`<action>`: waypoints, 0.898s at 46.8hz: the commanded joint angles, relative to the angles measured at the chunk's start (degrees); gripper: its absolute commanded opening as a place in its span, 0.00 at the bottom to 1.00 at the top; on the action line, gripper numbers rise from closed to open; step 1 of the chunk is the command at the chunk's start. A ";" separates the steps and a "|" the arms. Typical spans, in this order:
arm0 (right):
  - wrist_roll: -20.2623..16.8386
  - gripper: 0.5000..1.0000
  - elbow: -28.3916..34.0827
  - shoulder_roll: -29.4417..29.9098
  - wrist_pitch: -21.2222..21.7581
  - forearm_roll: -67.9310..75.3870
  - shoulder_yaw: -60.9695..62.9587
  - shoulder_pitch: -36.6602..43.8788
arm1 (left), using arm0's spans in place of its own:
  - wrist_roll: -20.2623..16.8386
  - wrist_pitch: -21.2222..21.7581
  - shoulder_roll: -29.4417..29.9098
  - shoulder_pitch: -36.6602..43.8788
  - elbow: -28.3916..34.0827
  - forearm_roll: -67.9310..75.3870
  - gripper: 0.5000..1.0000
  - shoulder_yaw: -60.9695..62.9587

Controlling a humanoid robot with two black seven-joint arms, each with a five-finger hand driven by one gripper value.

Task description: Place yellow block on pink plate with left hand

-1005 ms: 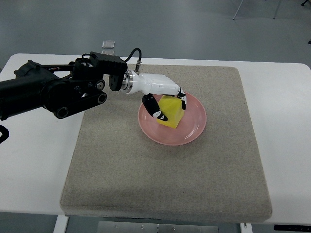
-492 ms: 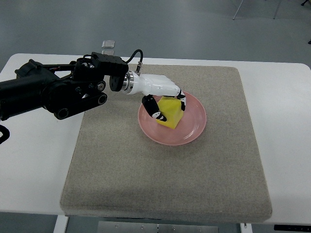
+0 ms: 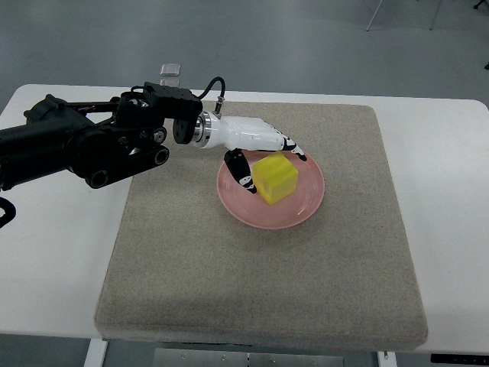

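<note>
A yellow block (image 3: 276, 178) rests on the pink plate (image 3: 304, 207) near the middle of the grey mat. My left hand (image 3: 263, 154) hovers over the plate's far-left rim, white with black fingertips. Its fingers (image 3: 294, 147) are spread away from the block, and the thumb (image 3: 240, 170) points down at the block's left side. Nothing is held in the hand. The black left arm (image 3: 84, 141) reaches in from the picture's left edge.
The grey mat (image 3: 260, 267) covers most of the white table (image 3: 447, 191). A small clear object (image 3: 171, 70) sits at the table's far edge behind the arm.
The fingers have opened off the yellow block. The block now sits flat on the plate, its full top face showing.
</note>
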 commanded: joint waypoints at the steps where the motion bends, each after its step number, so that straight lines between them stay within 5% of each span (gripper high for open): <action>1: 0.00 0.85 0.00 0.00 -0.01 0.00 0.00 0.00 | -0.04 0.00 0.18 -0.01 0.05 -0.32 0.92 -0.19; 18: 0.00 0.85 0.00 0.00 -0.01 0.00 0.00 0.00 | -0.04 0.62 4.66 -0.10 1.98 -1.90 0.92 -0.55; 42: 0.00 0.85 0.00 0.00 -0.01 0.00 0.00 0.00 | -0.04 2.90 6.77 0.96 18.06 -13.94 0.93 -0.46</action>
